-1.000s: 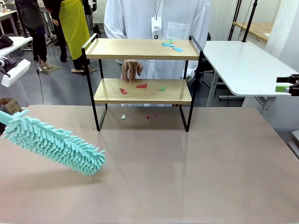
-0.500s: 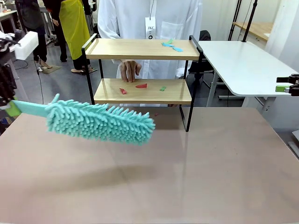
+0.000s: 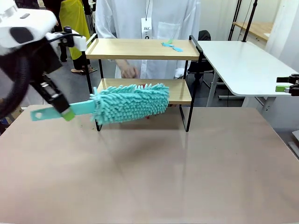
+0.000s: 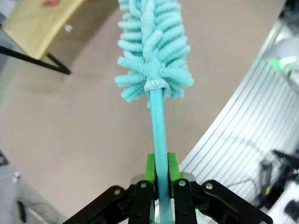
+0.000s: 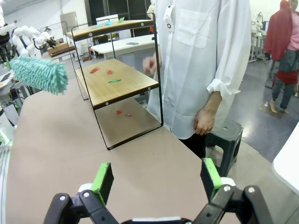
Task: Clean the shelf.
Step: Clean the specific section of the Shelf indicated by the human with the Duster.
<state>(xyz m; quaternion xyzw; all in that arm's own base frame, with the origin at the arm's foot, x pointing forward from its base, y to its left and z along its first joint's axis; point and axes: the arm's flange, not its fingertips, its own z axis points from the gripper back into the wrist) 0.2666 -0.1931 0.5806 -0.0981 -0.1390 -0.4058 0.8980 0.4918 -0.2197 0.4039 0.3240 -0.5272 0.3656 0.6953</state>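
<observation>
The shelf (image 3: 140,49) stands at the table's far middle, two wooden boards in a black frame. Blue paper scraps (image 3: 172,45) lie on its top board. Red and green scraps (image 5: 113,80) lie on the lower board (image 5: 117,88). My left gripper (image 3: 65,112) is shut on the handle of a teal fluffy duster (image 3: 131,102), whose head hovers level in front of the lower tier. In the left wrist view the left gripper (image 4: 160,172) clamps the handle and the duster head (image 4: 152,51) points up the picture, past the shelf (image 4: 42,23). My right gripper (image 5: 157,179) stands open and holds nothing, off the table's right edge (image 3: 286,87).
A person in a white coat (image 3: 149,18) stands behind the shelf, one hand (image 3: 128,72) near the lower tier. Small red scraps (image 5: 119,112) lie on the table under the shelf. A white table (image 3: 243,65) stands at the right.
My left arm has swung the duster to the right, from over the table's left side to in front of the lower tier. The person's hand has drawn back off the lower board.
</observation>
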